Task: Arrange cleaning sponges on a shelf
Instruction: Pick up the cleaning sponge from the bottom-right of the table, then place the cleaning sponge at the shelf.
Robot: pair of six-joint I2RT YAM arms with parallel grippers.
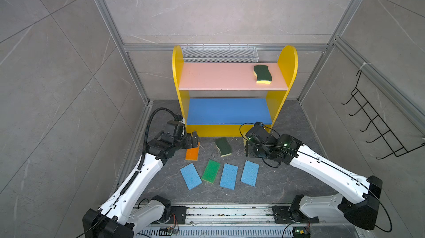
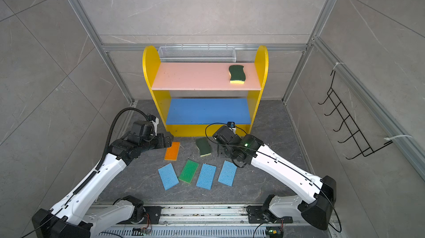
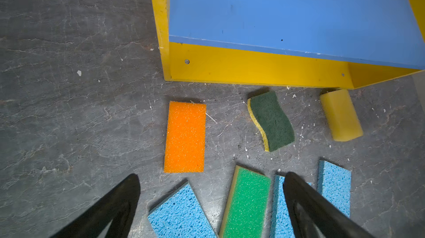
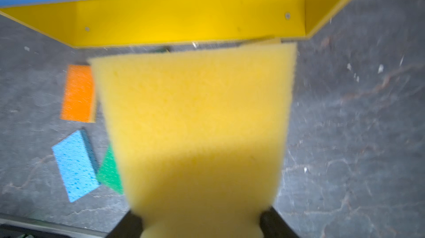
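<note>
The shelf point(image 1: 287, 69) stands beyond both grippers, open front facing them. The right gripper point(image 4: 201, 219), close before the shelf's yellow base, pinches a plain yellow sponge point(image 4: 195, 115) by one short end. Its long axis runs straight out from the grip toward that base. The left gripper point(image 3: 211, 176) hangs with fingers point(image 3: 110, 207) spread wide, nothing between them. Just ahead of it the orange sponge point(image 3: 185, 136) lies flat on the floor point(image 3: 69, 87), long axis pointing at the shelf. Between the two grippers lies a wavy sponge point(image 1: 223, 146), dark green face up, long axis slanted toward the shelf. A second wavy sponge point(image 1: 262, 74) rests green side up on the pink board point(image 1: 218, 75), high beyond the right gripper, long axis front to back. Behind both grippers, three light blue sponges point(image 1: 190, 176) and the bright green sponge point(image 1: 211, 171) lie flat in a fanned row, long axes aimed roughly at the shelf.
</note>
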